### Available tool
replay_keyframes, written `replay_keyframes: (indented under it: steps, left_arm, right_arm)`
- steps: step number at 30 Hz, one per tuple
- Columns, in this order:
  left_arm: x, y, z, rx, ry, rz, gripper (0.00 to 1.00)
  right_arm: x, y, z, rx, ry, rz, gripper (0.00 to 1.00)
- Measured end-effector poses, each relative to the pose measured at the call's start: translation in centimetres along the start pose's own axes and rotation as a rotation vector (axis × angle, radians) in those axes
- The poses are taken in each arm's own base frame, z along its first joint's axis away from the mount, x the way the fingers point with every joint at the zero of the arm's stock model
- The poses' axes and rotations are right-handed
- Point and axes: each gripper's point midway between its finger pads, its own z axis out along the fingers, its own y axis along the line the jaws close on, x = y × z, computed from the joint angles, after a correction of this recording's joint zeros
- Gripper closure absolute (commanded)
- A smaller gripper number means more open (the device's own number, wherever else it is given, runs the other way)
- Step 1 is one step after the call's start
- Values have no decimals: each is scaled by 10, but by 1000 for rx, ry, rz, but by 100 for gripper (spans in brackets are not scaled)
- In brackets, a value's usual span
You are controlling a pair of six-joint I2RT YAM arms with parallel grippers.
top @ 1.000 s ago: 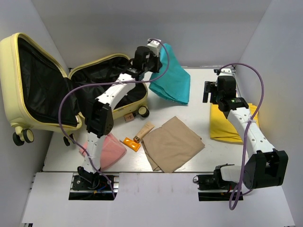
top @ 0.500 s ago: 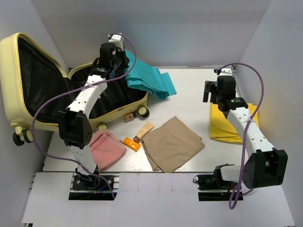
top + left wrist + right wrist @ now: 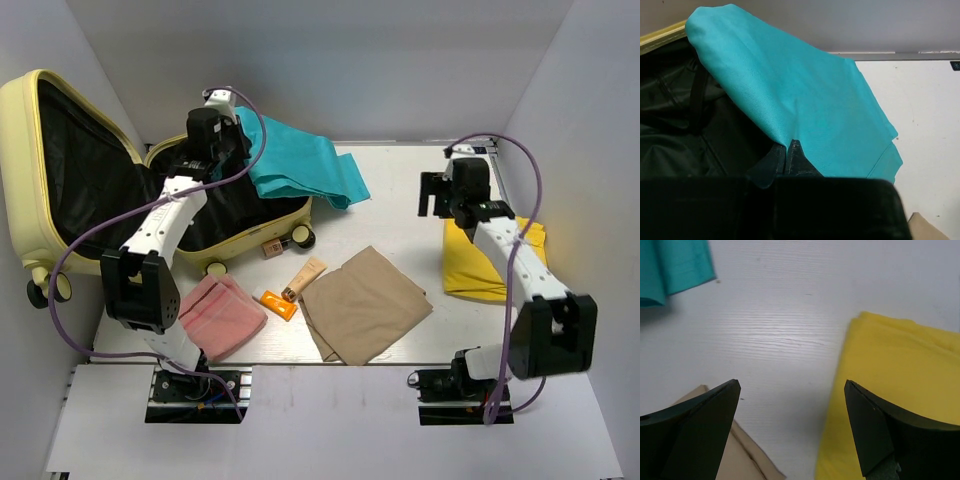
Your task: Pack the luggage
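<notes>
My left gripper is clenched on a fold of the teal cloth, above the black lining of the luggage. The luggage lies open at the far left of the white table, with its lid leaning toward the left wall. The cloth trails from my fingers over the case's rim onto the table. Pale walls close in the left, back and right.

In front of the case and to its right, along the near edge, lie a pink cloth, an orange tube, a cream tube and a tan cloth. Then comes a yellow cloth at the right. My right gripper is spread wide and empty, over bare table between the tan and yellow cloths.

Only the overhead view shows the pink cloth and the tubes. My left wrist view alone shows the pinch itself. My right wrist view shows the tabletop's fine grain, with a teal corner at its upper left.
</notes>
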Motion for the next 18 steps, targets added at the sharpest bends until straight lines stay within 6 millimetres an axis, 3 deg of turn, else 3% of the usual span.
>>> replay_keyframes:
  steps: [4,9,12,15,18]
  left_arm:
    - [11,1,0,29,17,-20,100]
    - [13,-6,3,66,6,-37,100]
    - [18,-6,5,73,7,-41,100]
    - [22,-8,5,84,15,-41,100]
    - [24,-10,8,103,15,-42,100]
  right_arm:
    - [-14,52,32,-239,16,9,10]
    - [-80,121,72,-526,-85,78,10]
    - [-115,149,96,-642,-136,125,10]
    - [-124,170,118,-739,-138,184,10]
    - [-105,183,139,-794,-74,246,10]
